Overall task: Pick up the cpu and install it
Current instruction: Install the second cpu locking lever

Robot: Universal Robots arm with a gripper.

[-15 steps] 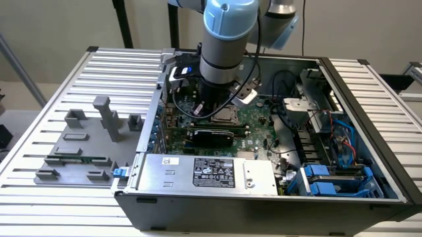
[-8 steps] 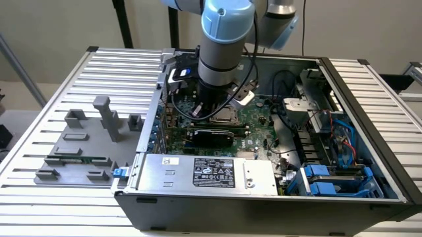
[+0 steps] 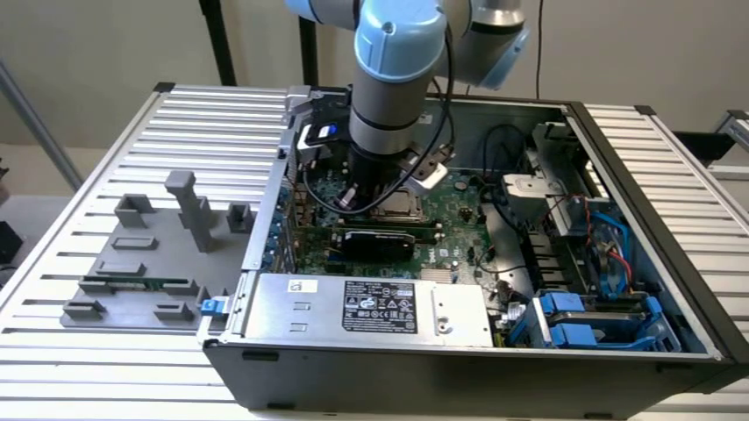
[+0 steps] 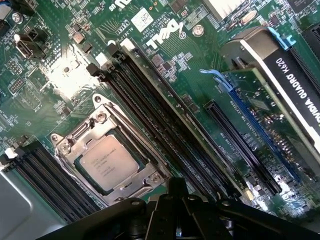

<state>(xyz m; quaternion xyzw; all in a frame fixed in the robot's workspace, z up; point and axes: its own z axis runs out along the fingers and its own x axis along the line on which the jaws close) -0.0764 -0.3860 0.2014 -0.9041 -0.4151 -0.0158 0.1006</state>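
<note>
Hovering over the open computer case (image 3: 609, 289), the arm (image 3: 392, 79) is reaching down into the bay at roughly 11 o'clock of the case interior in the exterior view, above the green motherboard (image 4: 165, 55). The big silver box with a black label (image 3: 374, 307) is sitting at 6 o'clock along the case front, well apart from the work area. The graphics card (image 4: 295, 70) is lying at 2 o'clock in the wrist view, apart from the socket.

The cpu (image 4: 108, 162) is sitting flat inside its socket frame (image 4: 107, 155), silver top up (looks seated, judging by the frame around it). It is square, so no long axis to speak of; its edges are running in line with or square to the memory slots (image 4: 150, 110) just beside it.

The gripper (image 4: 177, 210) is showing dark at 6 o'clock of the wrist view, jaws fully closed and gripping nothing. The cpu is lying at about 10 o'clock from the jaws, near but not touching. Open room is tight: slots flanking both sides of the socket, free space only straight above.
</note>
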